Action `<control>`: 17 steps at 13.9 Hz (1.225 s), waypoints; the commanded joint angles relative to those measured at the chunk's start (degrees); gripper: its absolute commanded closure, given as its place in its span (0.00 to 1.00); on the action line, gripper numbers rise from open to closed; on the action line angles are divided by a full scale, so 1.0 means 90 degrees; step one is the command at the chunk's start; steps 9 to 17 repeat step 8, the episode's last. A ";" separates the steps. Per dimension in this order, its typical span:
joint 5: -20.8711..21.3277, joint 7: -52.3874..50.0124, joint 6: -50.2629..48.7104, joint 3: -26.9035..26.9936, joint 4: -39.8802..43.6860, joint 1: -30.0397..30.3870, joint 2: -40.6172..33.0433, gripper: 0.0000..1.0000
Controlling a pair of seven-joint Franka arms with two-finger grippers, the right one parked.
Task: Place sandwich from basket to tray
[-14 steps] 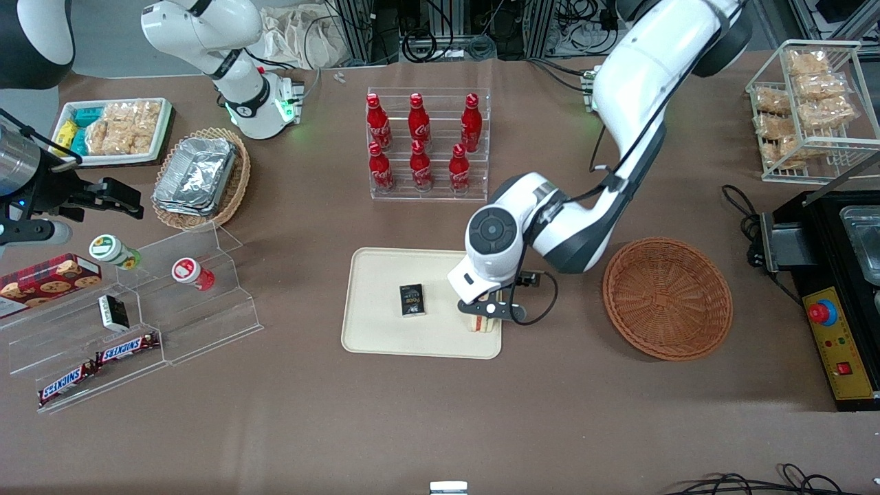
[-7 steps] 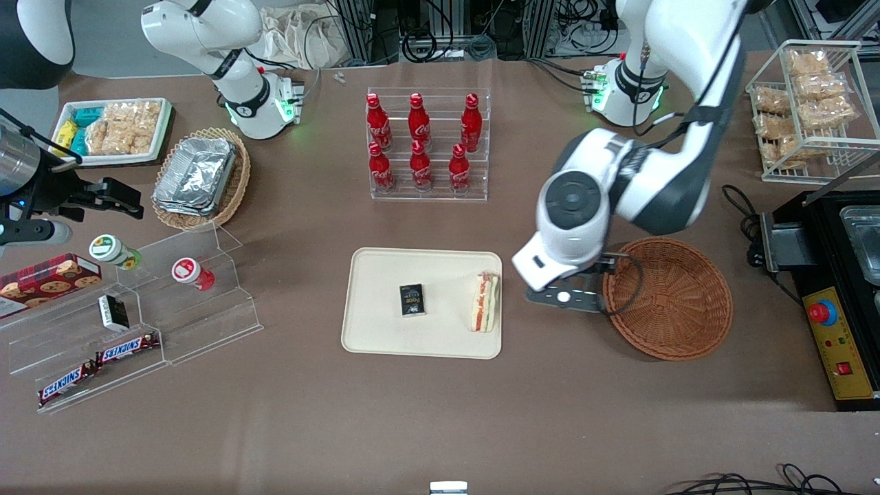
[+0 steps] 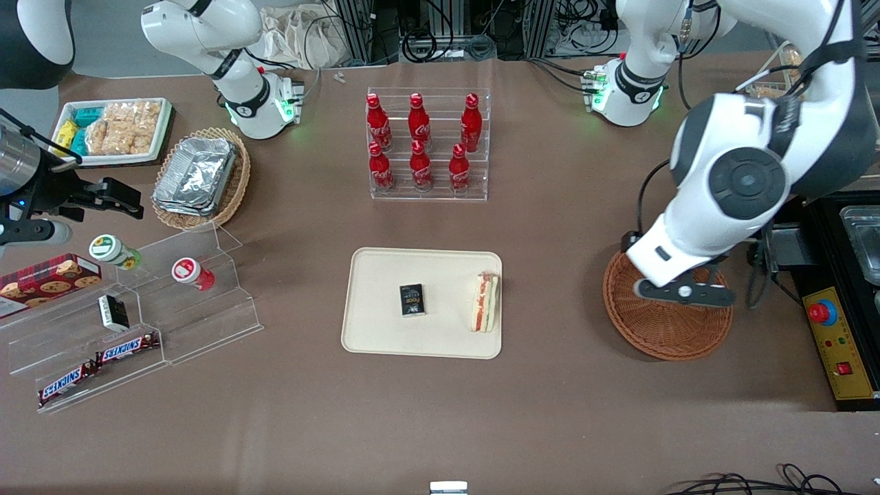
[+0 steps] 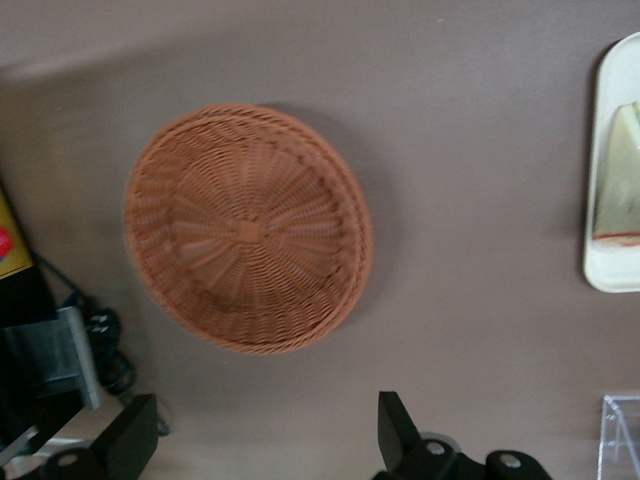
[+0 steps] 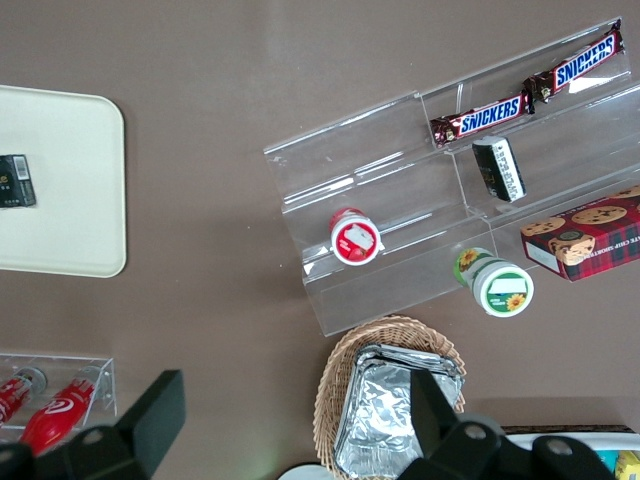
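The sandwich [image 3: 485, 302] stands on edge on the cream tray [image 3: 378, 333], close to the tray's rim nearest the basket, with nothing touching it. The wrist view shows the sandwich [image 4: 612, 190] on the tray [image 4: 600, 272] too. The round reddish-brown basket [image 3: 660, 340] is empty; its woven floor [image 4: 245, 230] shows whole in the wrist view. My gripper [image 3: 682, 293] is moving high over the basket, well away from the tray. In the wrist view the gripper [image 4: 265, 445] is open, with only brown table between its black fingers [image 4: 395, 432].
A small black box [image 3: 412, 300] lies mid-tray. An acrylic rack of red bottles [image 3: 426, 148] stands farther from the camera than the tray. A black appliance with a red button [image 3: 835, 323] sits beside the basket, with a wire rack of snacks [image 3: 804, 103] farther back.
My gripper let go of the sandwich on the tray, rose, and swung toward the working arm's end, and is still moving, now over the basket. The sandwich stays where it was set.
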 commanded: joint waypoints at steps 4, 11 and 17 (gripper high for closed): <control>-0.0633 0.0377 -0.0502 0.0782 0.0192 -0.0064 -0.0399 0.01; -0.0919 0.0698 -0.0552 0.1283 0.0399 -0.0054 -0.0370 0.01; -0.0919 0.0698 -0.0552 0.1283 0.0399 -0.0054 -0.0370 0.01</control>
